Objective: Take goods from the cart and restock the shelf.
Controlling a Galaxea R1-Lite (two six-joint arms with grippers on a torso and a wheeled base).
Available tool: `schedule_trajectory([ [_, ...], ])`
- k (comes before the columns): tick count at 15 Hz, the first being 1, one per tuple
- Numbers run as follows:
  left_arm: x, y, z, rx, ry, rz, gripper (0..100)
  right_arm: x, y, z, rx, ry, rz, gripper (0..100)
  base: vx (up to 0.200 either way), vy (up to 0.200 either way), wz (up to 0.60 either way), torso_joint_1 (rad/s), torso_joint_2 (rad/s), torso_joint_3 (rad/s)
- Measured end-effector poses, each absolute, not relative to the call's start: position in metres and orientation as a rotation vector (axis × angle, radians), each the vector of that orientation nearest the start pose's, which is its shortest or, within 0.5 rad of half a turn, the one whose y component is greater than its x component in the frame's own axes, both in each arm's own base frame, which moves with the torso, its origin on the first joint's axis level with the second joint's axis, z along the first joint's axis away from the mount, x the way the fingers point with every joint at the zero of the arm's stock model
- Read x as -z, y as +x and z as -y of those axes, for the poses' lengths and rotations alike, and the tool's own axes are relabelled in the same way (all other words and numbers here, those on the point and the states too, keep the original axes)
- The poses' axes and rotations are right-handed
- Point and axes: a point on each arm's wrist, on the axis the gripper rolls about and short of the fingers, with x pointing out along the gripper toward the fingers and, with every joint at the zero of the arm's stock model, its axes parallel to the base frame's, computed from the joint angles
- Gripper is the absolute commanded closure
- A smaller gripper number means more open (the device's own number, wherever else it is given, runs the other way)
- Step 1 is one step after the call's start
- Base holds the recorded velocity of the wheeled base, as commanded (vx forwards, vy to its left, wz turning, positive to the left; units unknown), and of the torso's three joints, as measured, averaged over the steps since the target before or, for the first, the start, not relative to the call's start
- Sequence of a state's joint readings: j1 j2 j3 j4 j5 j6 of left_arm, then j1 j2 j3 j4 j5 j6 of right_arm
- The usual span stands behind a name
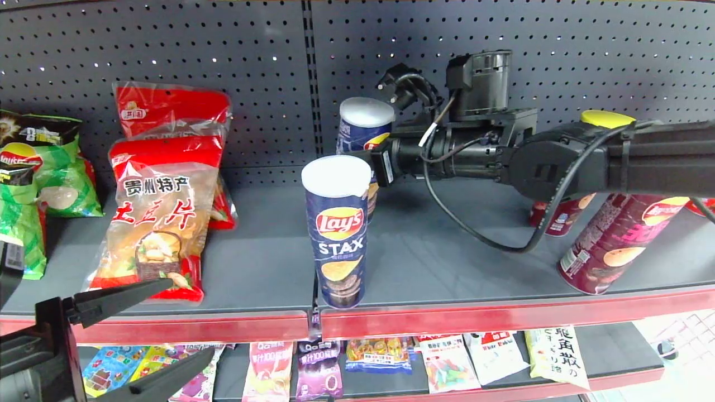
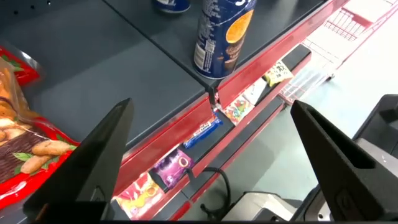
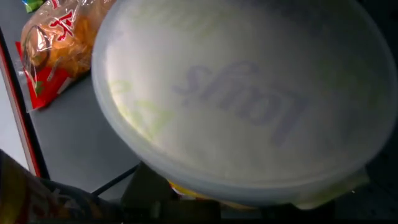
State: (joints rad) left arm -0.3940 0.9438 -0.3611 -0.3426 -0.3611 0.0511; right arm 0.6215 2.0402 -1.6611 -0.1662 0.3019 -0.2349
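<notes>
While right gripper (image 1: 373, 167) clasps rear can (image 1: 364, 125) (upright), left gripper (image 2: 211, 106) gapes.

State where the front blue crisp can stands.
In the head view the front blue can stands upright, centre, near the shelf's red edge, before the rear blue can.

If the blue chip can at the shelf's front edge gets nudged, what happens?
Tall and narrow, the front chip can probably tips easily. Round-sided, it would likely roll, and standing near the shelf edge, it might drop off.
</notes>
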Motion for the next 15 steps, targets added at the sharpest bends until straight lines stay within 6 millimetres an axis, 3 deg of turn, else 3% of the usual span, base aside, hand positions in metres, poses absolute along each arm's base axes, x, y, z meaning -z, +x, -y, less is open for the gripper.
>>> schedule_trajectory([
  [11, -0.185, 0.096, 0.049, 0.757, 0.05, -0.232, 0, -0.237, 0.35, -0.255, -0.927, -0.261, -0.147, 100, 0.0, 0.0, 0.0, 0.0, 0.0, 0.0],
  [12, -0.184, 0.096, 0.049, 0.758, 0.05, -0.234, 0, -0.235, 0.35, -0.255, -0.929, -0.262, -0.152, 0, 0.0, 0.0, 0.0, 0.0, 0.0, 0.0],
  [15, -0.184, 0.097, 0.049, 0.758, 0.05, -0.236, 0, -0.23, 0.349, -0.255, -0.93, -0.26, -0.173, 0, 0.0, 0.0, 0.0, 0.0, 0.0, 0.0],
])
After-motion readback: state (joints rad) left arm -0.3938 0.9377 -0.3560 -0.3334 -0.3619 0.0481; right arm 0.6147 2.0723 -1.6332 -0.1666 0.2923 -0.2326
